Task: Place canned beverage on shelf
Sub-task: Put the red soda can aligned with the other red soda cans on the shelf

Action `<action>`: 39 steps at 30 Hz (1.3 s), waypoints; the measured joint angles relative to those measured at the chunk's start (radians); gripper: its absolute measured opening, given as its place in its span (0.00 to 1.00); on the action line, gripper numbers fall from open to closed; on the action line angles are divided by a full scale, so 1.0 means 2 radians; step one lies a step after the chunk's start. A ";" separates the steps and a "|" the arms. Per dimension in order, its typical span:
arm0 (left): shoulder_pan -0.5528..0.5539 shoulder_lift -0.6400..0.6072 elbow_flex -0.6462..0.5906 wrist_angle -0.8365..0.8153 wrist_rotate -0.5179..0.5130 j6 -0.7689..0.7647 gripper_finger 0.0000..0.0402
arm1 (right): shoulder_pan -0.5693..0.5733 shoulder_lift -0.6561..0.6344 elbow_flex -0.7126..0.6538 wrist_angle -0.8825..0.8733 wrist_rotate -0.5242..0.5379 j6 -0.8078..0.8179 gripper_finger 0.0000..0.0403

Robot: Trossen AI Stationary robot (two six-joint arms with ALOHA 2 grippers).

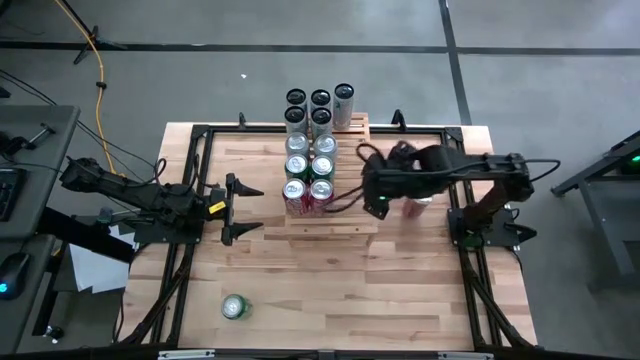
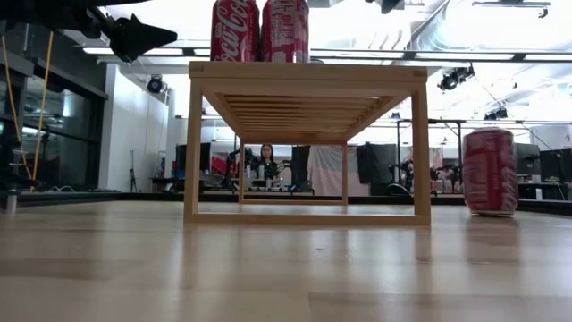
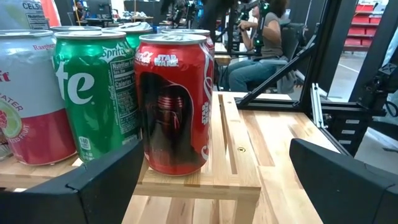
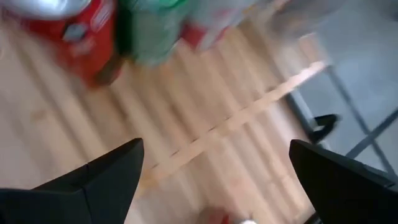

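The pale wood slat shelf [image 1: 331, 226] stands mid-table and carries two rows of upright cans [image 1: 309, 150]. The two nearest are red [image 2: 259, 30]. In the left wrist view a red Star Wars can [image 3: 174, 102] stands at the shelf's corner beside a green Sprite can [image 3: 93, 93]. A red can [image 2: 489, 170] stands on the table right of the shelf, under my right arm [image 1: 416, 207]. My left gripper [image 1: 245, 208] is open and empty, left of the shelf. My right gripper [image 1: 369, 190] is open and empty, just right of the shelf, above the table [image 4: 217, 180].
A green can [image 1: 234, 307] stands upright near the table's front left. Black frame rails [image 1: 200, 130] run along the table's edges. A person sits in the room beyond the table [image 3: 261, 43]. Bare tabletop lies in front of the shelf [image 1: 340, 290].
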 joint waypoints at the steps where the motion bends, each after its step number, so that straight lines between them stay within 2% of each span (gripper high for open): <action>1: 0.000 0.000 0.000 0.000 0.000 0.000 0.98 | 0.004 -0.008 0.000 0.000 0.021 0.012 0.96; 6: 0.000 0.000 0.000 0.000 0.000 -0.004 0.98 | 0.012 -0.039 0.000 0.000 0.095 0.084 0.96; 10: 0.000 0.000 0.000 0.001 0.000 -0.005 0.98 | -0.011 -0.045 0.000 0.000 0.124 0.152 0.96; 13: 0.000 0.000 0.000 0.002 0.000 -0.017 0.98 | -0.048 -0.047 -0.022 0.001 0.127 0.171 0.96; 16: 0.000 0.000 0.000 -0.005 0.001 -0.026 0.98 | -0.086 -0.070 -0.107 0.000 0.098 0.180 0.96; 19: 0.000 0.000 0.000 -0.017 0.003 -0.030 0.98 | -0.111 -0.119 -0.215 -0.001 0.073 0.212 0.96; 24: 0.000 0.000 0.000 -0.012 -0.001 -0.022 0.98 | -0.121 -0.229 -0.360 -0.001 0.053 0.332 0.96; 28: 0.000 0.000 0.000 0.002 -0.013 -0.010 0.98 | -0.119 -0.300 -0.457 0.019 0.007 0.411 0.96; 33: 0.000 0.000 0.000 0.013 -0.014 0.002 0.98 | -0.103 -0.340 -0.540 0.115 0.008 0.432 0.96; 39: 0.000 0.000 0.000 0.012 -0.015 0.006 0.98 | -0.098 -0.336 -0.595 0.176 0.008 0.445 0.96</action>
